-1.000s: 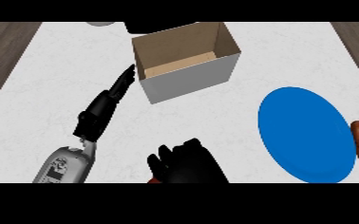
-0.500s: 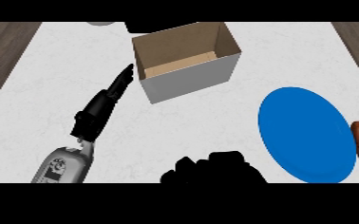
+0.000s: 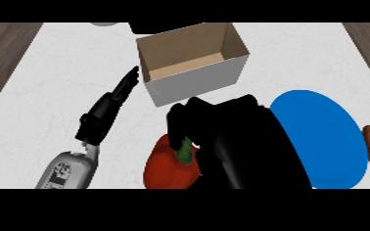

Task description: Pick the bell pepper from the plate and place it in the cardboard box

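Observation:
A red bell pepper (image 3: 168,169) with a green stem shows near the lower edge, left of centre. My right hand (image 3: 235,134) is curled round it from the right and hides part of it. Both hang in front of the open cardboard box (image 3: 195,76), which stands at the upper middle with nothing visible inside. The blue plate (image 3: 325,137) lies at the right, bare where it shows, partly covered by my right hand. My left hand (image 3: 108,107) rests open to the left of the box, fingers straight and pointing up towards it.
A grey round object (image 3: 104,23) and a dark object (image 3: 148,27) sit at the counter's far edge behind the box. A small brown thing (image 3: 365,136) shows at the right edge. Wooden floor borders the white counter at both top corners.
My right hand has risen from the lower edge towards the box, and the red pepper it holds has come into sight. The left hand has not moved.

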Robot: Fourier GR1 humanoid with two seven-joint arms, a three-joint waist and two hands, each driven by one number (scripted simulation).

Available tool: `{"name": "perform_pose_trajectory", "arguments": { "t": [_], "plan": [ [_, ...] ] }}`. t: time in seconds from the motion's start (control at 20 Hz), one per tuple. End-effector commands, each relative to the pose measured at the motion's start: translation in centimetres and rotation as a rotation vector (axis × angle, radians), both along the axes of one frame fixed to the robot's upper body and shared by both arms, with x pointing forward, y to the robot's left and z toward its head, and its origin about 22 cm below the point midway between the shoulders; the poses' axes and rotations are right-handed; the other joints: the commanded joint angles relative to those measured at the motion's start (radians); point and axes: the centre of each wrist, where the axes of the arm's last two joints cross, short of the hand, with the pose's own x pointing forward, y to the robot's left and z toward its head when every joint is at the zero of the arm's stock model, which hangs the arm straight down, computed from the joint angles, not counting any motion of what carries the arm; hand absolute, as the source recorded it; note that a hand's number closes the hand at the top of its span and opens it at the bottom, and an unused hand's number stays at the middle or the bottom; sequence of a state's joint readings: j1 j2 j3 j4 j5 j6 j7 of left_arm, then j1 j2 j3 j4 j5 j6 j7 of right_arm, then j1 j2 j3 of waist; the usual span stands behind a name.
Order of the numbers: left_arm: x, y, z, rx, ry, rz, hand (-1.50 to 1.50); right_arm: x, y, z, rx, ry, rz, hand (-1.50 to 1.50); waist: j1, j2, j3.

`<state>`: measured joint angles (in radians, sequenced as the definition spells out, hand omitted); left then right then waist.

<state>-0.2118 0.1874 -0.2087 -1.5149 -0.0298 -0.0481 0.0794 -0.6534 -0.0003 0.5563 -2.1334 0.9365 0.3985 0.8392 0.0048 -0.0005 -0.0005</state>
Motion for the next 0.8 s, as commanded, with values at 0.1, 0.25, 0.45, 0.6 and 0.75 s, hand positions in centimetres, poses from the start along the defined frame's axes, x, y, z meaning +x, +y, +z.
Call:
{"name": "perform_pose_trajectory", "arguments": {
  "t": [0.1,0.25,0.45,0.6,0.75],
  "plan": [
    [-0.6,1.1,0.0,0.003,0.001,-0.024,0.00,4.8,1.6,0.9,0.042,0.048,-0.012,1.50,0.007,0.001,0.000],
    [0.6,0.1,0.5,0.000,0.004,-0.006,0.00,7.1,0.7,0.0,0.069,0.040,-0.017,1.50,0.000,0.001,0.000],
    [0.1,0.1,1.0,-0.005,-0.034,-0.004,0.00,9.3,4.0,1.2,0.069,0.030,-0.065,1.50,0.009,0.001,0.000],
    [-0.1,0.8,0.3,0.003,-0.005,-0.006,0.00,12.8,3.1,2.2,0.044,0.020,-0.095,1.50,0.008,0.002,0.000],
    [0.5,0.9,0.9,0.010,-0.003,-0.007,0.00,14.3,4.0,-0.4,-0.016,0.015,-0.107,1.50,0.008,0.002,0.000]
  ]
}}
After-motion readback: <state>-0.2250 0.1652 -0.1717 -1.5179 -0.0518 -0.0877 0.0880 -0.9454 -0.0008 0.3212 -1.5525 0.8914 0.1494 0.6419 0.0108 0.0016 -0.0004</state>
